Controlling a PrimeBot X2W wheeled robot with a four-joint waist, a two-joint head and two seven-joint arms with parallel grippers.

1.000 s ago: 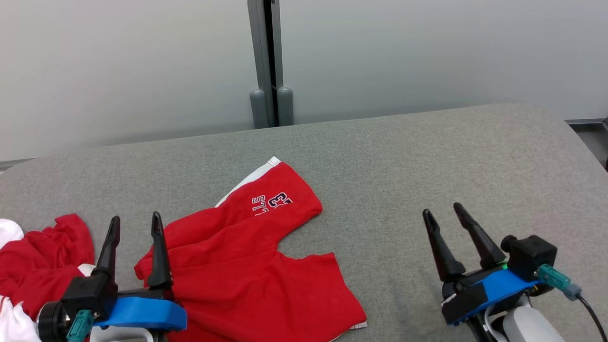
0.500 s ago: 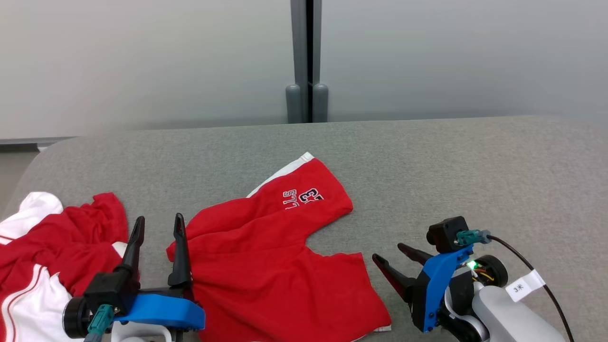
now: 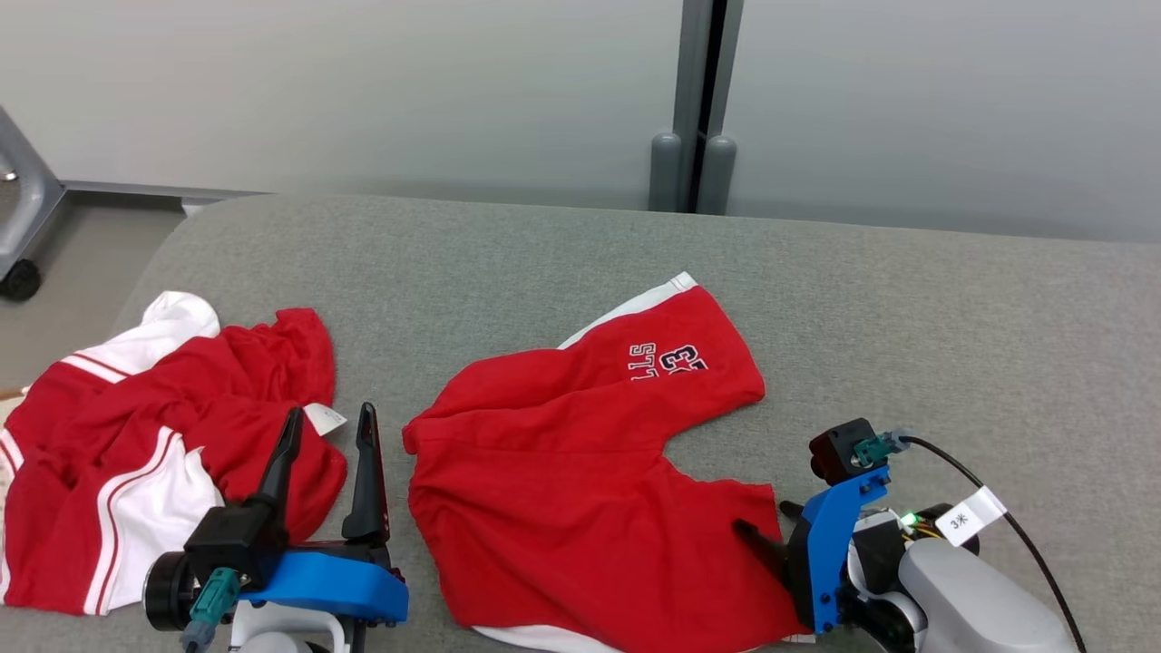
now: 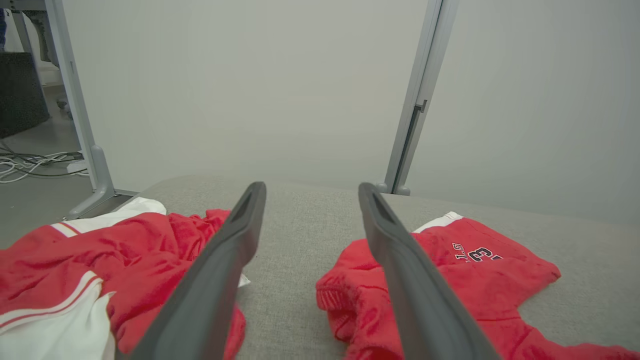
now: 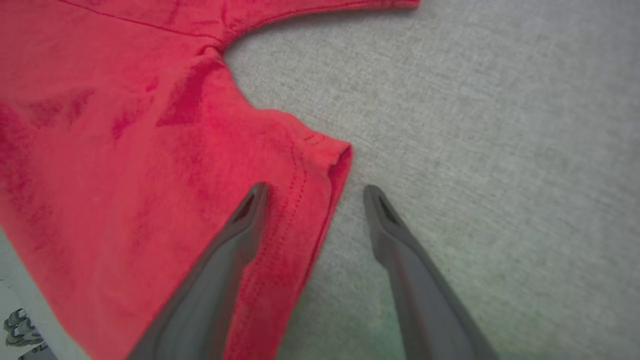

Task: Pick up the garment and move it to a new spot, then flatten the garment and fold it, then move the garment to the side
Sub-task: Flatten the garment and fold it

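a: where do the red shorts (image 3: 580,472) lie against the jaws?
b: spread out on the grey padded top (image 3: 907,299), between the two grippers. the right gripper (image 5: 314,189) points at one leg's hem, with one finger over the red cloth and the other over bare grey. the hem's edge runs between them.
a: is it gripping?
b: no, its jaws stand wide apart and pinch nothing (whether a tip touches the cloth i cannot tell).
a: and the left gripper (image 4: 311,186)?
b: spread wide too and empty, with bare grey and a bit of red cloth between its fingers. the shorts' gathered edge sits just outside its right finger, and a crumpled red-and-white garment (image 3: 136,453) lies mostly outside its left finger. the navy lettering (image 3: 667,361) is on the leg beyond its fingertips.
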